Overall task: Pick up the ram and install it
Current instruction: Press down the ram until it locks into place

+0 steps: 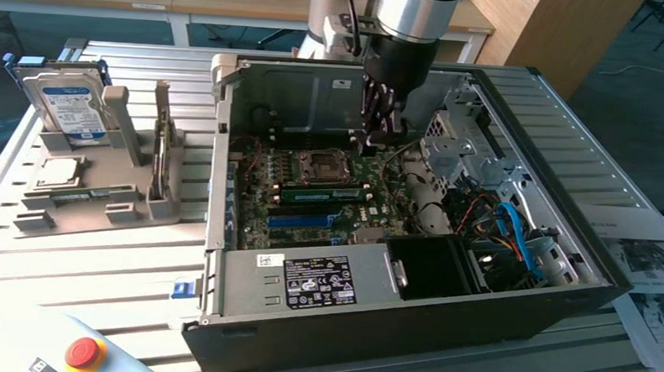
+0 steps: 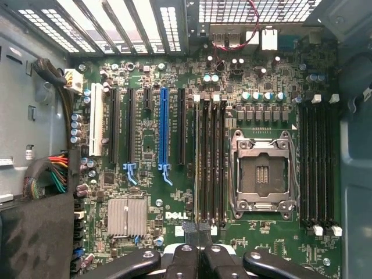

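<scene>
Green ram (image 1: 321,195), seated flat in slot

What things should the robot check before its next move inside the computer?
1. Gripper shut: ok, its fingertips are together over the end of the memory slots.
2. Gripper empty: ok, nothing sits between the fingertips.
3. Ram lined up: ok, the green stick lies along the slots beside the processor socket.
4. Ram pushed fully down: cannot tell.
5. Processor socket clear: ok, nothing loose lies on it.
6. Hard drive out of the way: ok, it stands upright in its holder, outside the case.
</scene>
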Tool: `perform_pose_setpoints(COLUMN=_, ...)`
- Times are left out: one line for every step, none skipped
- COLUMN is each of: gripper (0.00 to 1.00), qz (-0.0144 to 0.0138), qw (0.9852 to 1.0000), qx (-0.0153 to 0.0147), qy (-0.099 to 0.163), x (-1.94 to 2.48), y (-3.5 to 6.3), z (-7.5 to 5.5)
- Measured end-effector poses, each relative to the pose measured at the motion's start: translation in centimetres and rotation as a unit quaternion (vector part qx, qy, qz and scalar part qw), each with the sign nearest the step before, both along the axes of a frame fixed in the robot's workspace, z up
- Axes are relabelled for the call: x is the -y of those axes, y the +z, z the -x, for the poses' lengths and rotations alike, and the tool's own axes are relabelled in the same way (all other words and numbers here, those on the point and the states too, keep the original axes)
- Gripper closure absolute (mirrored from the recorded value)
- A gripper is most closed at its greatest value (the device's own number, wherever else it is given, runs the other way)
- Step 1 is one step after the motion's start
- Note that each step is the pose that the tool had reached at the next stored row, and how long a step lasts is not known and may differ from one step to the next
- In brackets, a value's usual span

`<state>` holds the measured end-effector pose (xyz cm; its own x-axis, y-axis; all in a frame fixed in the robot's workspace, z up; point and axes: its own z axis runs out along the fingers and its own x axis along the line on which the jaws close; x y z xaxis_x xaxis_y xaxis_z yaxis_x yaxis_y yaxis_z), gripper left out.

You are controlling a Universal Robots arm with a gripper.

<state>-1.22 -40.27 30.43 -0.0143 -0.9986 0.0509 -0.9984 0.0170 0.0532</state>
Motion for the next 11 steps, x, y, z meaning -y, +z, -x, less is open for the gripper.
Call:
perform_pose_setpoints(gripper=0.9, qz=0.0, qw=1.0, qx=0.0, qy=0.0, x=0.0, y=0.0, z=0.0)
perform_pose_setpoints(gripper=0.9, qz=0.0, qw=1.0, qx=0.0, qy=0.0, x=0.0, y=0.0, z=0.0)
perform_pose_setpoints(gripper=0.9, qz=0.0, qw=1.0, qx=0.0, qy=0.0, x=0.0, y=0.0, z=0.0)
perform_pose_setpoints(gripper=0.9, qz=-0.0001, qw=1.0, qx=0.0, qy=0.0, x=0.0, y=-0.04, z=0.0)
perform_pose_setpoints(gripper=0.9, qz=-0.0001, qw=1.0, qx=0.0, qy=0.0, x=0.01, y=-0.11, z=0.0)
perform_pose_setpoints(gripper=0.9, qz=0.0, qw=1.0, qx=0.0, qy=0.0, x=0.01, y=-0.21, z=0.0)
perform_pose_setpoints(gripper=0.9, qz=0.0, qw=1.0, qx=0.0, qy=0.0, x=0.0, y=-0.32, z=0.0)
perform_pose_setpoints(gripper=0.9, qz=0.0, qw=1.0, qx=0.0, qy=0.0, x=0.01, y=-0.48, z=0.0)
perform_pose_setpoints(gripper=0.9, qz=0.0, qw=1.0, qx=0.0, qy=0.0, x=0.01, y=-0.67, z=0.0)
perform_pose_setpoints(gripper=0.9, qz=0.0, qw=1.0, qx=0.0, qy=0.0, x=0.01, y=-0.86, z=0.0)
perform_pose_setpoints(gripper=0.9, qz=0.0, qw=1.0, qx=0.0, qy=0.0, x=0.01, y=-1.04, z=0.0)
